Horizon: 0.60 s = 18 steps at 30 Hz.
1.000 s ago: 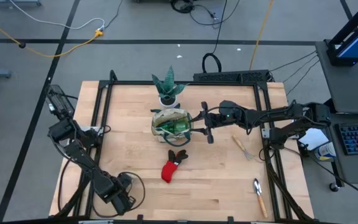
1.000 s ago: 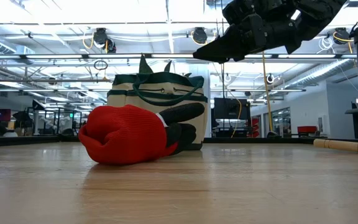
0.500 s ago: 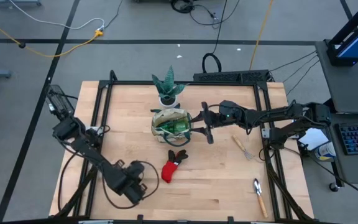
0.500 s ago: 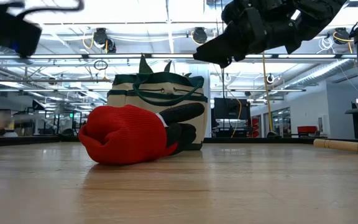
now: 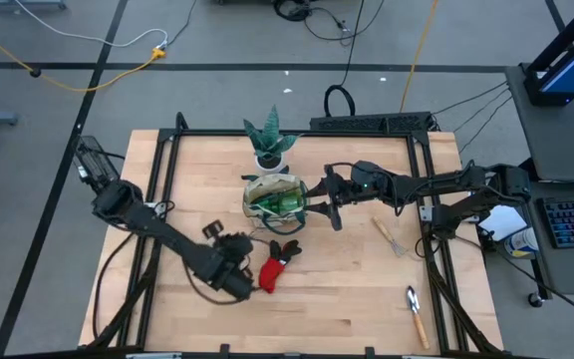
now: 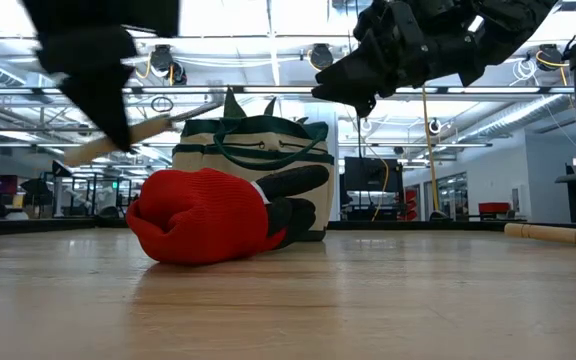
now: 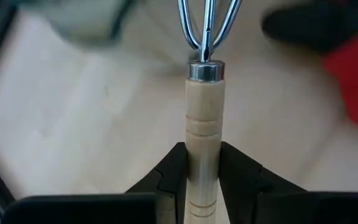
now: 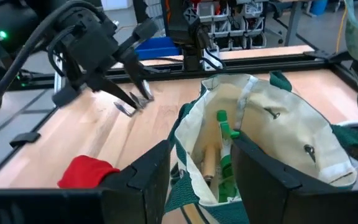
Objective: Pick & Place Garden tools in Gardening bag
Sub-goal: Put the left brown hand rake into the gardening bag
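My left gripper (image 7: 204,163) is shut on a wooden-handled fork (image 7: 204,93), held in the air just left of the red-and-black glove (image 5: 270,271), which lies on the table. The beige gardening bag (image 5: 274,196) stands at mid-table with a green spray bottle (image 8: 225,134) and a wooden handle (image 8: 207,158) inside. My right gripper (image 8: 197,171) hovers open over the bag's right rim, its fingers only partly apart. In the low view its fingertips (image 6: 358,98) show above the bag's top. My left gripper pinches the fork's wooden handle (image 7: 204,146) between its two fingers, partway along its length. The handle runs forward out of the fingers, with the metal tines (image 7: 205,25) ahead. The fork is lifted clear of the table and tilted, its free handle end (image 6: 68,162) lowest.
A green spiky plant in a white pot (image 5: 270,145) stands just behind the bag. A wooden-handled tool (image 5: 387,236) lies right of the bag and another (image 5: 415,314) near the front right corner. Bare wood spreads across the table's front (image 5: 337,319).
My left gripper has swung from the table's near left corner toward the right and the far side, rising and rolling, and now hangs beside the glove with the fork. The bag and the glove have stayed in place.
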Each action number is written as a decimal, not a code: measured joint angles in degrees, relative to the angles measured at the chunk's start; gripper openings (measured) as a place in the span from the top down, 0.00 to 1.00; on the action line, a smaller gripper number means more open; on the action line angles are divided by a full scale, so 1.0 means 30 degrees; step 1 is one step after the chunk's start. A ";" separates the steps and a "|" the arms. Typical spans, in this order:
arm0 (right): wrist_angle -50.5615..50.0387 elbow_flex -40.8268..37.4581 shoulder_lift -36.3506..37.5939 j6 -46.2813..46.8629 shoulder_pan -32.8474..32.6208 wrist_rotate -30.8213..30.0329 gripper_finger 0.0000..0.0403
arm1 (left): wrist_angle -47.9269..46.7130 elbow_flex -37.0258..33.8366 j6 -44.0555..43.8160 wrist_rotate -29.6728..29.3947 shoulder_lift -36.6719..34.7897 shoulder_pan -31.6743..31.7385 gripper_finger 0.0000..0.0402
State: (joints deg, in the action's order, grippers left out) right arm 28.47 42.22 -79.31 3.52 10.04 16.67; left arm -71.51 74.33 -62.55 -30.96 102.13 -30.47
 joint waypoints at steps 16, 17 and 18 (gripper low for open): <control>0.0007 0.0000 0.0000 0.1606 0.0000 -0.0007 0.60 | 0.0608 0.0181 0.6254 -0.7129 -0.0029 0.2439 0.81; 0.0007 0.0000 0.0000 0.1606 -0.0001 -0.0007 0.60 | 0.0608 0.0352 0.6693 -0.7312 -0.0029 0.2557 0.82; 0.0013 -0.0005 0.0000 0.1606 -0.0006 -0.0012 0.60 | 0.0652 0.0532 0.7087 -0.7475 -0.0029 0.2702 0.82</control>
State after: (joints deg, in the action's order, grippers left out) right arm 28.51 42.20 -79.31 8.34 10.02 16.63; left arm -69.56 75.92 -41.29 -53.39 102.04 -22.37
